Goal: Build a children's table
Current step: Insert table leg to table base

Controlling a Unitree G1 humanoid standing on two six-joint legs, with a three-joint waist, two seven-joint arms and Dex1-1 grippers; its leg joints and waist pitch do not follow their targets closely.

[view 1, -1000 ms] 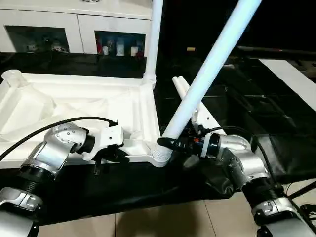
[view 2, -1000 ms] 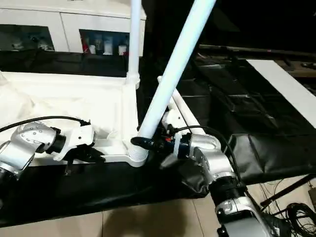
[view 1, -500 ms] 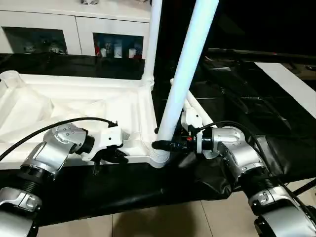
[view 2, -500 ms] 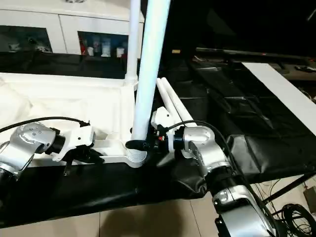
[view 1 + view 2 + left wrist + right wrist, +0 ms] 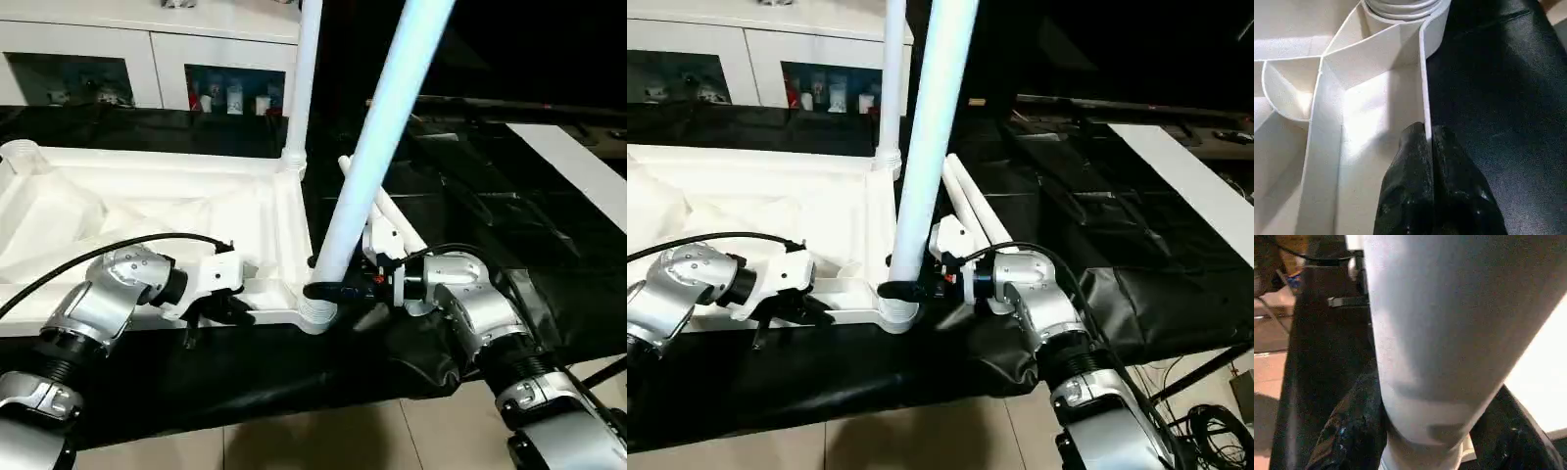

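The left gripper (image 5: pixel 211 305) sits at about eight o'clock in the head view, its black fingers (image 5: pixel 1420 161) pressed together on the thin edge wall of the tabletop (image 5: pixel 147 211), which lies upside down on the black cloth (image 5: pixel 470 206). If that pinch slips off the narrow rim, the top could slide or lift while the leg is being pushed, and the socket would move off line.

At about six o'clock the near corner socket (image 5: pixel 318 311) has the base of a leg (image 5: pixel 377 157) in it, and the leg leans toward one o'clock rather than standing straight. Forced down at that tilt, it could jam or pop out. Another leg (image 5: pixel 306 78) stands upright at twelve o'clock in the far corner, and two spare legs (image 5: pixel 970 201) lie on the cloth just beyond.

The right gripper (image 5: pixel 328 290), reaching in level from four o'clock, has its jaws spread around the leaning leg just above the socket, clamping it; the forearm bends back toward five o'clock
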